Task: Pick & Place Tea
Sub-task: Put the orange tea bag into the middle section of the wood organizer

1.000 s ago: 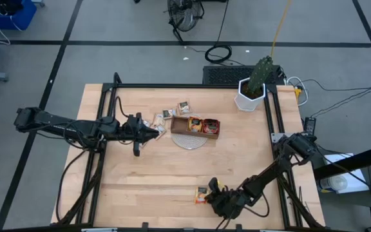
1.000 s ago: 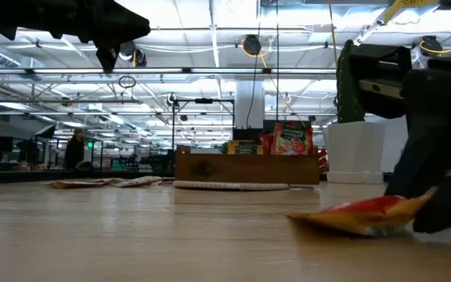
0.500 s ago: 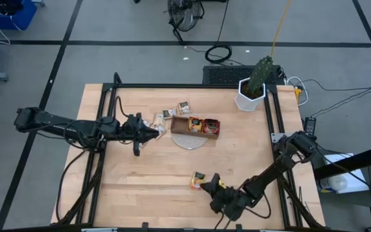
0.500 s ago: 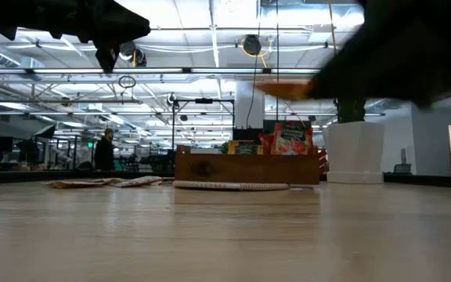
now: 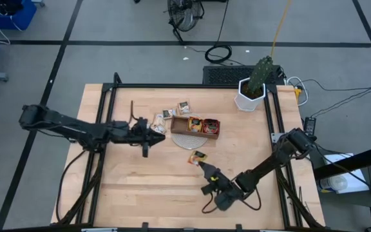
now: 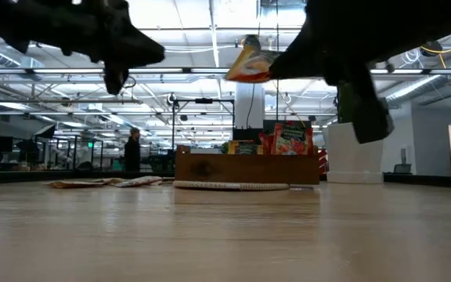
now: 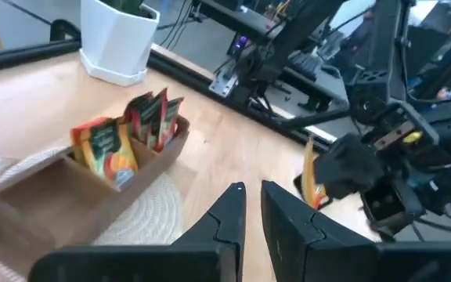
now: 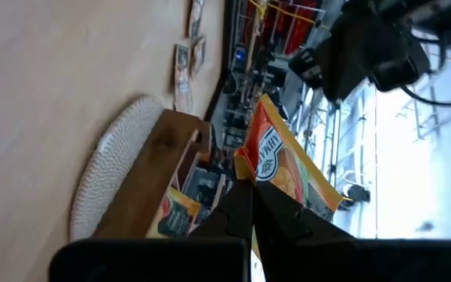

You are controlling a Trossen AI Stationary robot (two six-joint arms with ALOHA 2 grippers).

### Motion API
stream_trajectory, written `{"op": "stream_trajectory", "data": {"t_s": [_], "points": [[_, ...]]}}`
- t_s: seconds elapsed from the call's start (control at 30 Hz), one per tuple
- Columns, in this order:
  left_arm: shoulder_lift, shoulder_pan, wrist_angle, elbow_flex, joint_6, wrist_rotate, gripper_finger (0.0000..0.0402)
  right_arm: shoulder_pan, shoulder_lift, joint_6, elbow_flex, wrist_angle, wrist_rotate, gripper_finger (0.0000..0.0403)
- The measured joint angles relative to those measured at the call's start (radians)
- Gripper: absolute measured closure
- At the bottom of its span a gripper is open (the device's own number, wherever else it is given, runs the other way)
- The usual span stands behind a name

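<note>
**Orange sachet carried toward the tray, pinched by one edge only**

The right end effector (image 5: 204, 165) is shut on an orange-yellow tea sachet (image 5: 198, 156), which is held in the air above the tabletop (image 5: 140, 187), near the wooden tray (image 5: 196, 126) but not yet over it. In the right wrist view the sachet (image 8: 284, 168) is seen to be gripped by one edge, with most of its body standing free beyond the fingertips. A slip or a rotation in the grip could therefore be caused by any quick motion, and the packet could be dropped on the woven mat (image 5: 187, 140) or the bare wood short of the tray. Sachets already stand upright in the tray, so the incoming one could be caught on them or on the tray wall if it is lowered at a tilt. The left end effector (image 5: 160, 130) is nearly closed and holds nothing; it is positioned just beside the tray's left end, and a clash of the two arms could result if both are moved in over the tray together.

Compared with a second ago, the sachet has been lifted off the tabletop near the front edge and carried toward the tray. The left arm has been advanced slightly toward the tray.
</note>
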Motion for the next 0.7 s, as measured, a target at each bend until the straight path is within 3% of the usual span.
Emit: {"op": "stream_trajectory", "data": {"t_s": [0.23,0.37,0.53,0.7], "points": [[0.268,0.000,0.309,0.024,-0.087,0.000,0.0355,-0.059,0.000,-0.036,0.000,0.046,-0.099,0.0403],[0.372,0.000,0.360,0.087,-0.120,0.058,0.0344,-0.082,0.000,-0.062,0.000,0.058,-0.133,0.0403],[0.466,0.000,0.362,0.192,-0.121,0.207,0.0276,-0.105,0.000,-0.064,0.000,0.056,-0.144,0.0403],[0.513,0.000,0.278,0.263,-0.118,0.232,0.0205,-0.109,0.000,-0.063,0.000,0.056,-0.144,0.0403]]}}
